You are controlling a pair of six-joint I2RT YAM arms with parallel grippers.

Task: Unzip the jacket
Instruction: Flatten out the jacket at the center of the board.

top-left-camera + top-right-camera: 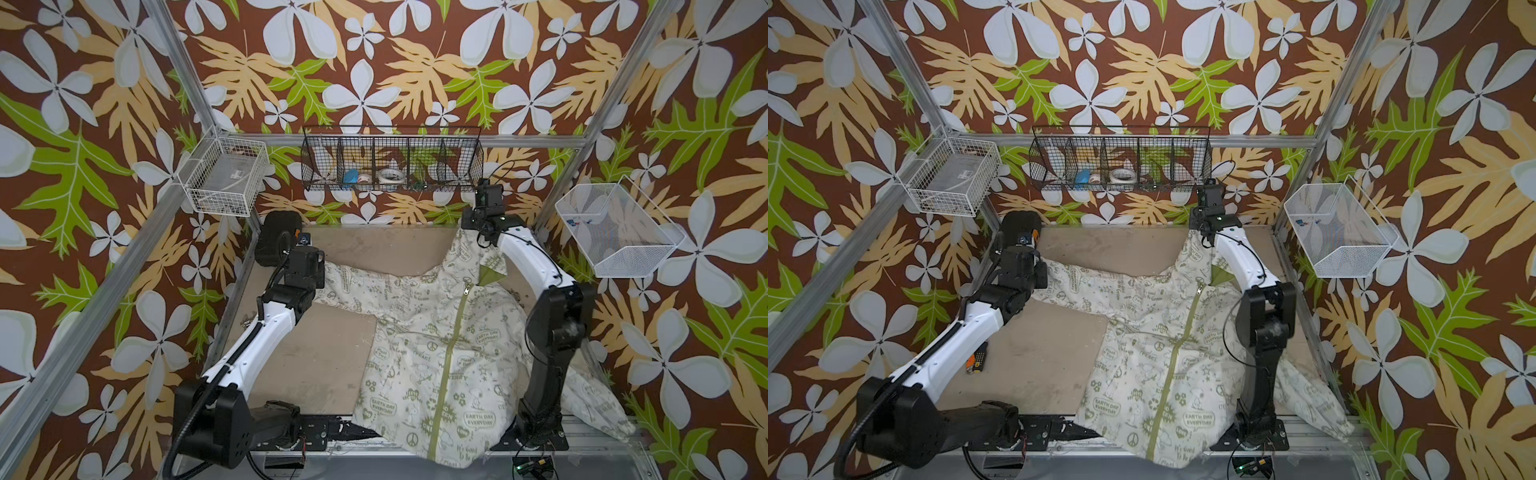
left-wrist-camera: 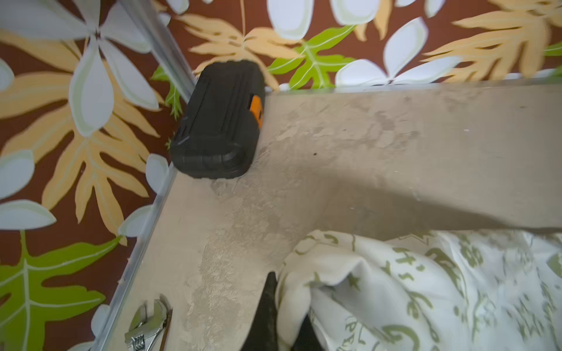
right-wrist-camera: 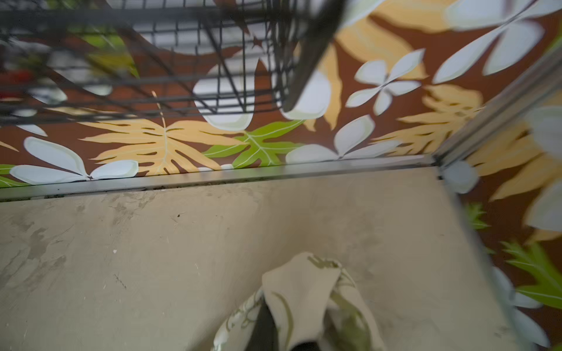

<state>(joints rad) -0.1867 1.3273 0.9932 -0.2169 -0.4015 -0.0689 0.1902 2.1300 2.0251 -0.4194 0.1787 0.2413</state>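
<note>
Left gripper [image 2: 286, 316] is clamped on the end of one sleeve [image 1: 353, 282] of the jacket [image 1: 415, 374], with cloth bunched between its black fingers [image 2: 267, 301]. Right gripper [image 3: 284, 332] is likewise closed on a fold of the jacket's cloth up by the neck; one dark finger shows under the fabric.

The jacket lies front up on the right half of the tan table [image 1: 316, 374]. Its hem [image 1: 432, 455] is nearest and hangs over the table's front edge between the two arm bases. From there its long axis runs near to far, leaning a little to the right, so the neck points at the back wall.

The green zipper [image 1: 449, 353] follows that axis and is closed along its length, with the pull [image 1: 466, 288] at the top by the neck. The other sleeve [image 1: 594, 399] droops off the near right corner, behind the right arm's base.

Farther back, the held sleeve stretches out flat to the left, across the long axis, to the left gripper. The cloth by the neck rises in a peak to the right gripper, off the table, showing a green inner patch.

A black case [image 1: 272, 237] with an orange latch stands in the far left corner, near the left gripper. On the back wall hangs a black wire basket [image 1: 457, 166] with rolls of tape [image 1: 390, 176] in it. A white basket hangs on each side wall.
</note>
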